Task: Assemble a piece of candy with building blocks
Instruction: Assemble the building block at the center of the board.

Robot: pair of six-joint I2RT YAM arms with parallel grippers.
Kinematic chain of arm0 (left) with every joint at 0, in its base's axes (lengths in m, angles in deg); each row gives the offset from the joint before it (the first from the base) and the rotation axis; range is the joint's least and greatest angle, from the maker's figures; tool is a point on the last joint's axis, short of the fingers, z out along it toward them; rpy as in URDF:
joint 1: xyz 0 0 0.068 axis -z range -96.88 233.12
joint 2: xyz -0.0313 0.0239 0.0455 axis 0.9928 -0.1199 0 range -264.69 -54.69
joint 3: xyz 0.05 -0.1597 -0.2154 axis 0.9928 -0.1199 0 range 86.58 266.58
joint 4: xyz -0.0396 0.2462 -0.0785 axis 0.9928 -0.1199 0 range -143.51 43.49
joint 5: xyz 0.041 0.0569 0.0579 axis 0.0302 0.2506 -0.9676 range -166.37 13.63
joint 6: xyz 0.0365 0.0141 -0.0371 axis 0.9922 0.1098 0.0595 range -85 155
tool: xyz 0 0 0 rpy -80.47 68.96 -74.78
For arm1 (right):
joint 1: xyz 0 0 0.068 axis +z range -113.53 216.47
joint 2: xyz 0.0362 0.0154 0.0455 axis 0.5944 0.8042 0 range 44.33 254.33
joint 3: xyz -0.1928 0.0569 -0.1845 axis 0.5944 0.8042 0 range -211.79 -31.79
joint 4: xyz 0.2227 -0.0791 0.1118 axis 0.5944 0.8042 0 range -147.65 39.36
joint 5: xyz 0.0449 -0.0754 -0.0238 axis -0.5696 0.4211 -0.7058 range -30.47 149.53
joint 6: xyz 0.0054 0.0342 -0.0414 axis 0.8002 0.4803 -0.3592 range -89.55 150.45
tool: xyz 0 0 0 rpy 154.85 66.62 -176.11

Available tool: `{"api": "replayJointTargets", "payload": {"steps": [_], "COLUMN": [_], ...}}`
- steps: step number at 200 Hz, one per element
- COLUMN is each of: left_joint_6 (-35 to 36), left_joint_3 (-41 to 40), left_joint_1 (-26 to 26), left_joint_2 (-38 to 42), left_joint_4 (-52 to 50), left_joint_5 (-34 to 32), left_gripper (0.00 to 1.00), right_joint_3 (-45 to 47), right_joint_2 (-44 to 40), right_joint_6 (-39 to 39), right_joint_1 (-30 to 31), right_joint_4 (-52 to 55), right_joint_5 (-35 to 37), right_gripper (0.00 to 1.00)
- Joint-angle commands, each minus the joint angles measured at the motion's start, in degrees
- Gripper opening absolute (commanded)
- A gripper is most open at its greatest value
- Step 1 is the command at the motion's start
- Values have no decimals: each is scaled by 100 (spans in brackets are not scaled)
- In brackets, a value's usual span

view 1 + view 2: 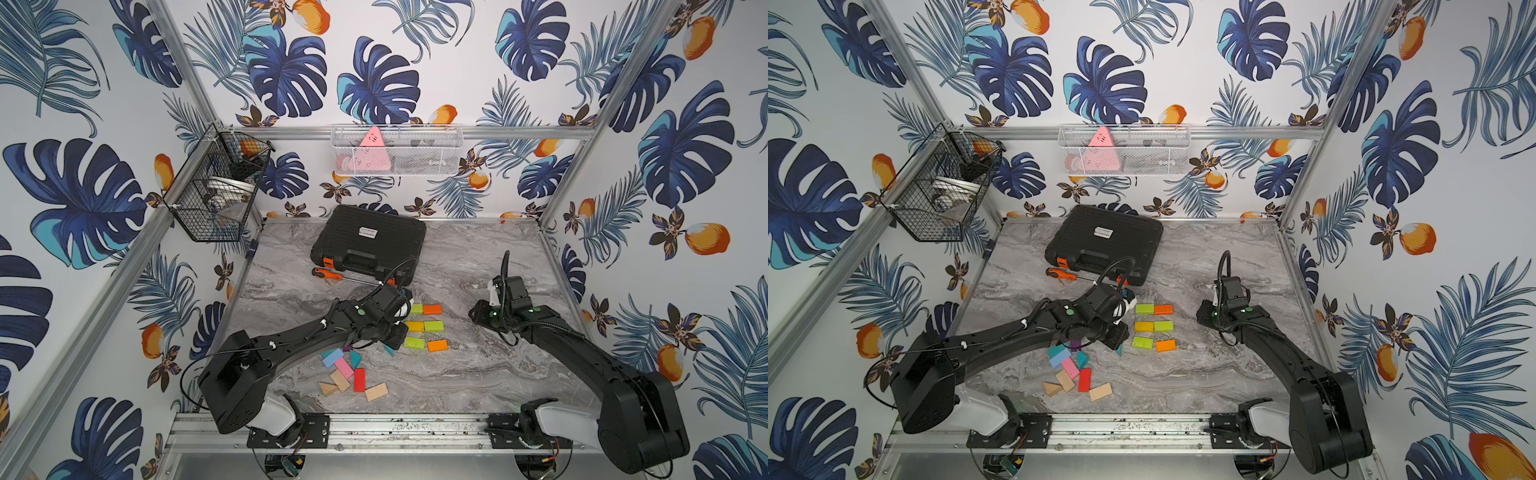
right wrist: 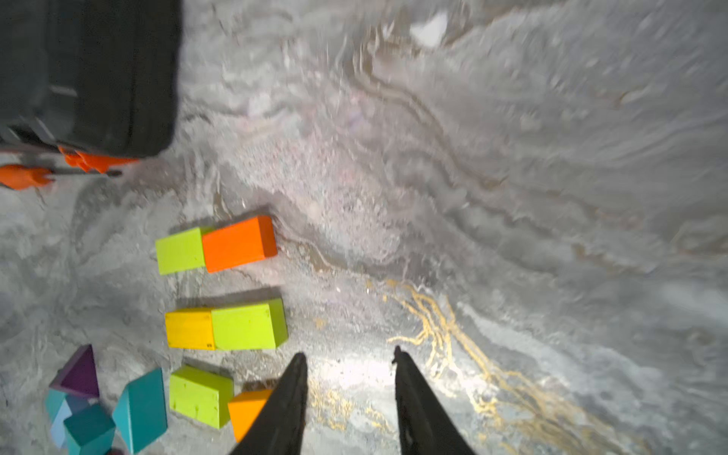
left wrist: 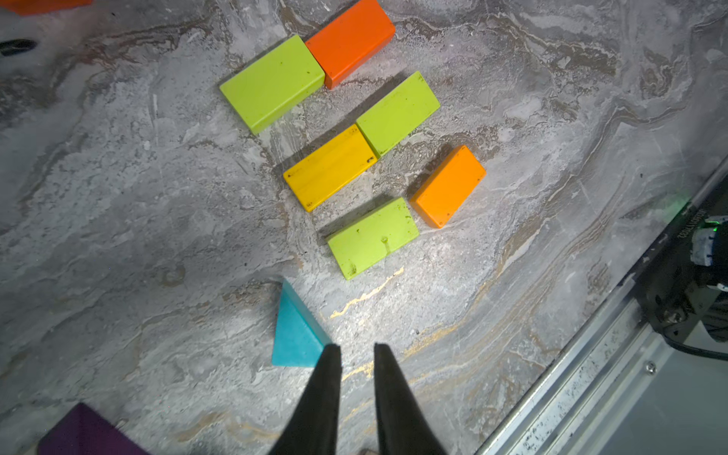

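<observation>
Smooth painted wooden building blocks [image 1: 415, 326] lie flat on the marbled table [image 1: 478, 374] before the ribbed black case [image 1: 370, 241]: six oblong bricks in three pairs, long axes roughly along the case's front edge. The left hand [image 3: 356, 346] is barely parted and the right hand [image 2: 348, 354] wider. Both are empty.

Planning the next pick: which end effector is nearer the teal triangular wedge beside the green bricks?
Left. The left end effector sits right beside the teal triangular wedge; the right end effector hovers beyond the painted bricks.
</observation>
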Motion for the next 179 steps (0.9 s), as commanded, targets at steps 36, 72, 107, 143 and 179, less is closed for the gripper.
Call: {"api": "replayJointTargets", "payload": {"steps": [36, 72, 107, 143, 179], "left_joint_6": [-289, -310, -365, -391, -403], "left_joint_3": [71, -16, 5, 10, -44], "left_joint_1": [-52, -53, -56, -48, -48], "left_joint_2": [-490, -757, -946, -1010, -1081], "left_joint_4": [288, 387, 227, 218, 257], "left_joint_5": [-47, 84, -128, -150, -165], "left_gripper": [16, 12, 12, 12, 12], "right_joint_3": [-171, -77, -31, 86, 166], "right_joint_2": [732, 889, 886, 872, 924], "right_joint_6": [276, 402, 386, 344, 343], "right_joint_1": [879, 1099, 1128, 1137, 1157], "right_joint_4": [212, 82, 79, 70, 0], "right_joint_5": [-92, -259, -288, -294, -505], "right_gripper": [24, 17, 13, 10, 8]}}
